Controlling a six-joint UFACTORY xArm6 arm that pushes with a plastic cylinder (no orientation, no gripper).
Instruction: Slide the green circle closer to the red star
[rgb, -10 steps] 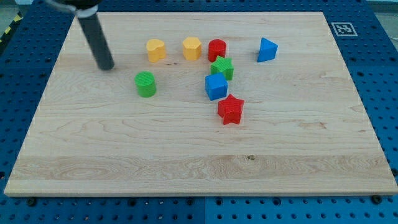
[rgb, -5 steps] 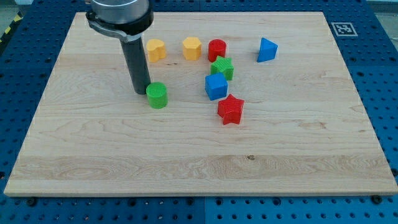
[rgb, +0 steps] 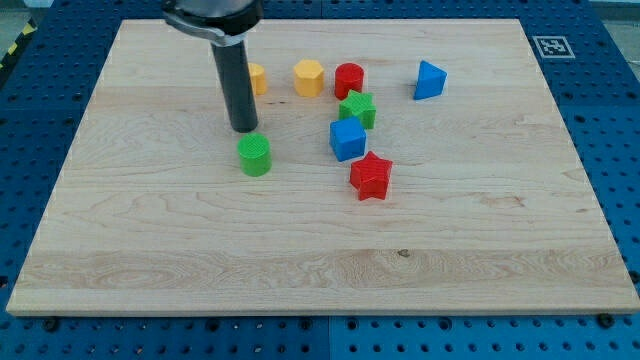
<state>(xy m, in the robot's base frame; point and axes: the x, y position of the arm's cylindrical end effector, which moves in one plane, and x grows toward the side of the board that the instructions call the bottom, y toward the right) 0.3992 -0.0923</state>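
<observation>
The green circle (rgb: 255, 155) sits on the wooden board (rgb: 200, 260), left of centre. The red star (rgb: 371, 176) lies to its right, a clear gap between them. My tip (rgb: 244, 129) stands just above the green circle toward the view's top, slightly to its left, very near it; I cannot tell if it touches. The rod rises toward the view's top and hides part of a yellow block (rgb: 257, 78).
A blue cube (rgb: 347, 139) and a green star (rgb: 357, 108) stand above the red star. A red block (rgb: 349, 79), a second yellow block (rgb: 309, 77) and a blue triangle (rgb: 429, 80) line the view's top.
My tip swept from the upper left to the green circle and pushed it a little down and right. It has since moved from the circle's left to above it.
</observation>
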